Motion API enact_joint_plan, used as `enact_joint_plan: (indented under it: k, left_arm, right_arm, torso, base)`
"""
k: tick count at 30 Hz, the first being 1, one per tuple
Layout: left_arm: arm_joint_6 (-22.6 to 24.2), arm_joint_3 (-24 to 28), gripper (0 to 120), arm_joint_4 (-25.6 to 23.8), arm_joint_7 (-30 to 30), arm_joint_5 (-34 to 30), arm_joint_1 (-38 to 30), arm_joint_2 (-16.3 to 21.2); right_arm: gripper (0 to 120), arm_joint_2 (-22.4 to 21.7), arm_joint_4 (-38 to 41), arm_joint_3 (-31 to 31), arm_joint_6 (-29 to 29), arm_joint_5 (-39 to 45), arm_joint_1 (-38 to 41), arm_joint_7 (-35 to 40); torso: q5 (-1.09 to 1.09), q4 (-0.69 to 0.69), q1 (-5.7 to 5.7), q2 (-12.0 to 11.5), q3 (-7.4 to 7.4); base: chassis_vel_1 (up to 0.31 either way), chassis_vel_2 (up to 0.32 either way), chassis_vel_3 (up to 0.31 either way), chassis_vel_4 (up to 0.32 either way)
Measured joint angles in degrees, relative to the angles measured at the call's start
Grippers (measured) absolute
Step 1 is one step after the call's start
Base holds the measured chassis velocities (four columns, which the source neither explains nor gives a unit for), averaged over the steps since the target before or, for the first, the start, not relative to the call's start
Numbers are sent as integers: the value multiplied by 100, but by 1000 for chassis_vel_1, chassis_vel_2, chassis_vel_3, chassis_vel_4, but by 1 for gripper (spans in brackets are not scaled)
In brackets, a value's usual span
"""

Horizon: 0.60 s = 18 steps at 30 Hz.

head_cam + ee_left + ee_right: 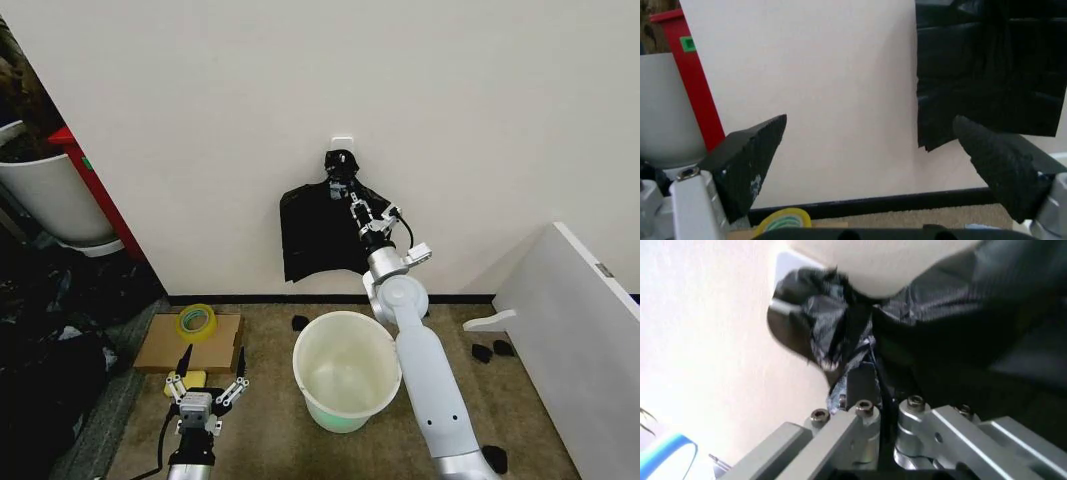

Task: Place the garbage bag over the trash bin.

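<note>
We see a flat cardboard box (190,342) on the brown carpet (270,440) by the wall, with a roll of yellow-green tape (197,321) resting on it. At far left stands a large white tub (50,195) beside a red panel (100,200). A white board (575,330) leans at right.

The right arm (432,385) consists of smooth, rounded, silver-grey links joined by a spherical joint housing, with small dark dots along the lower link. A black cable loops beside its wrist, next to a small white bracket. The right gripper (356,203) has slim metal linkage fingers; in the right wrist view these links (840,440) are brushed aluminium bars fastened with hex socket screws. The left gripper (208,383) has a silver body, pale linkages and black, wedge-shaped fingertips (750,160) speckled with scuff marks. A black cable runs beside the left wrist.
</note>
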Motion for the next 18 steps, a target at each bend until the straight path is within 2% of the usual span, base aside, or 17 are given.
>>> enact_joint_plan:
  k: [6, 9, 16, 18]
  left_arm:
    - [9, 27, 98, 14, 0, -7, -39, 5]
    - [13, 64, 98, 53, 0, -8, -71, 6]
    - [27, 130, 98, 96, 1, -9, -136, 8]
    - [32, 149, 98, 116, 2, -9, -168, 28]
  right_arm:
    - [0, -180, 419, -176, 21, -226, -443, -27]
    - [0, -541, 906, -382, 88, -579, -983, -116]
    - [0, -1057, 1474, -498, 274, -1119, -1666, -203]
    - [0, -1294, 1727, -541, 396, -1553, -2066, -244]
  torso:
    - [1, 1, 0, 0, 0]
    - [1, 0, 0, 0, -1]
    - [1, 0, -1, 0, -1]
    - [2, 0, 0, 0, -1]
  base:
    - [0, 0, 0, 0]
    - [0, 0, 0, 0]
    - [0, 0, 0, 0]
    - [0, 0, 0, 0]
